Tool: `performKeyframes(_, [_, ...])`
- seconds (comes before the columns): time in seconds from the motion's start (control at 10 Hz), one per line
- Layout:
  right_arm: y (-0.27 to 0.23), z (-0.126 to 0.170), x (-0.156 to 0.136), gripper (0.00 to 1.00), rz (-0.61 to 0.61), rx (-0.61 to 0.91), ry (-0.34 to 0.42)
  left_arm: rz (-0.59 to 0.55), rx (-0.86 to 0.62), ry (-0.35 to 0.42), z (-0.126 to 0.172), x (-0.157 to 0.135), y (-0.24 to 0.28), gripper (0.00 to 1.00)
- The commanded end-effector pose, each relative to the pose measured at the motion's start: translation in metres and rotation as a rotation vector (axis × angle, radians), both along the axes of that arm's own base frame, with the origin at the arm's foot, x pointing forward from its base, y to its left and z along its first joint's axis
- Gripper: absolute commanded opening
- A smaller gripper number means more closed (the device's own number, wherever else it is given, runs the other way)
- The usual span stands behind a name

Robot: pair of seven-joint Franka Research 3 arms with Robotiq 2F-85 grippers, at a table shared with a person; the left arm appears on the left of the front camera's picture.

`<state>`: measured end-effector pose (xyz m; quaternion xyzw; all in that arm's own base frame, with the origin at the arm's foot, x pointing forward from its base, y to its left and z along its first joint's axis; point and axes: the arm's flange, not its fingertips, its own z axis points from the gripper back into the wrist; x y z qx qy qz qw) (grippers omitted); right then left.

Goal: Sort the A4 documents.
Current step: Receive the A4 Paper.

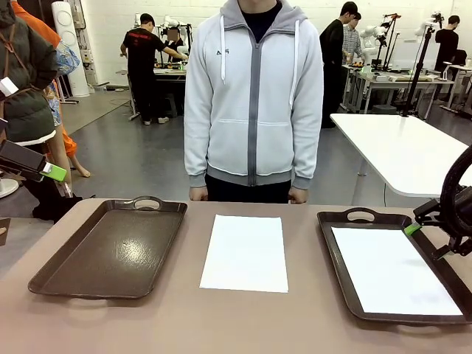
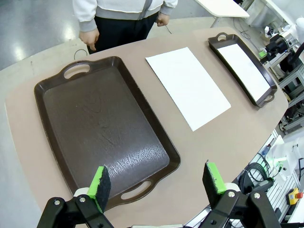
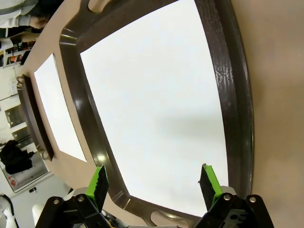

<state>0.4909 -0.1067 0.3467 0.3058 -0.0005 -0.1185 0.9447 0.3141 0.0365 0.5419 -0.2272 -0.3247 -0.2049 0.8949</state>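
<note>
One white A4 sheet lies flat on the bare tabletop between two dark brown trays. A second A4 sheet lies inside the right tray. The left tray holds nothing. My left gripper hangs open off the table's left edge; in its wrist view the left gripper looks down over the empty tray and the loose sheet. My right gripper hovers open over the right tray's far right side, the right gripper framing the sheet below it, with nothing held.
A person in a light grey hoodie stands at the table's far edge, hands hanging at the sides. A white table stands behind at the right.
</note>
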Motion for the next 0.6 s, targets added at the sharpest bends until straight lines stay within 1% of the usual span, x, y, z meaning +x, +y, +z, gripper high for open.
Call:
performKeyframes(0.0, [0.023,0.019,-0.005,1.0,0.056,-0.03,-0.095,-0.015,-0.013,-0.004,-0.001,0.0,0.001,1.0])
performKeyframes(0.1, [0.048,0.047,0.0,1.0,0.118,-0.081,-0.196,-0.015,-0.013,-0.004,-0.001,0.0,0.001,1.0])
performKeyframes(0.2, [0.074,0.078,0.01,1.0,0.2,-0.13,-0.316,-0.015,-0.013,-0.004,-0.001,0.0,0.001,1.0])
performKeyframes(0.3, [0.102,0.11,0.021,1.0,0.398,-0.11,-0.41,-0.015,-0.013,-0.004,-0.001,0.0,0.001,1.0])
performKeyframes(0.4, [0.123,0.132,0.016,1.0,0.536,-0.141,-0.514,-0.015,-0.013,-0.004,-0.001,0.0,0.001,1.0])
performKeyframes(0.5, [0.135,0.145,-0.002,1.0,0.624,-0.152,-0.6,-0.015,-0.013,-0.004,-0.001,0.0,0.001,1.0])
